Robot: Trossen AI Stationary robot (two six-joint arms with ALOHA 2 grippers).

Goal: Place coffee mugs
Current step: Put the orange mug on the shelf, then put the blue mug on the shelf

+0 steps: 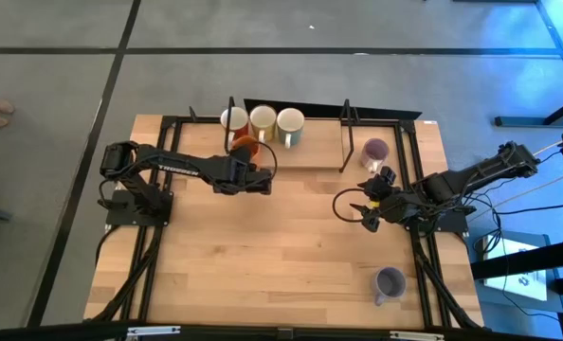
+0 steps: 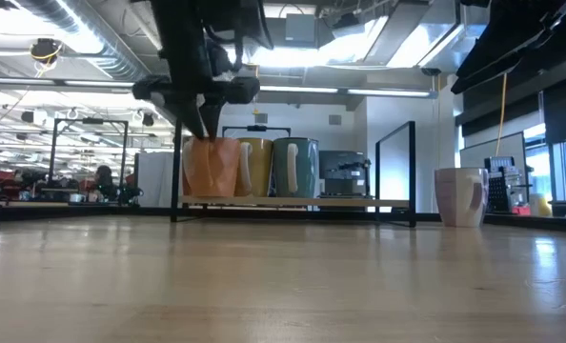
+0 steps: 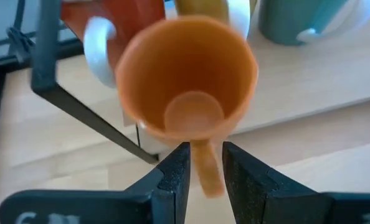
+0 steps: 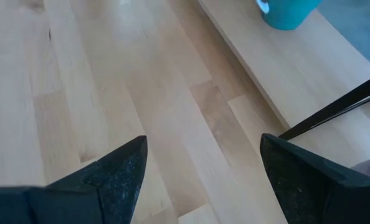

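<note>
An orange mug (image 3: 188, 78) hangs in front of my left gripper (image 3: 205, 155), which is shut on its handle, over the wooden shelf (image 1: 310, 156) at the table's far edge. Its mouth faces up and its base is level with the shelf top in the low view (image 2: 210, 168); whether it rests there I cannot tell. Behind it, three mugs (image 1: 263, 119) stand in a row on the shelf. A pale purple mug (image 1: 374, 152) stands on the table just right of the shelf, and another (image 1: 390, 282) on the table near the front right. My right gripper (image 1: 354, 208) hovers open over the table's right half. My left gripper pinches the orange mug's handle (image 3: 205, 177) between its two fingers (image 3: 175, 171). It comes from the near side, slanting down toward the far edge. The handle points back at the gripper and the cup stands roughly upright beyond the fingertips.
A black wire frame (image 1: 346, 133) with upright posts borders the shelf, and one bar (image 3: 91, 112) runs close beside the held mug. The row's teal mug (image 4: 288, 12) shows in the right wrist view. Bare wood (image 1: 263, 256) fills the table's middle and near left.
</note>
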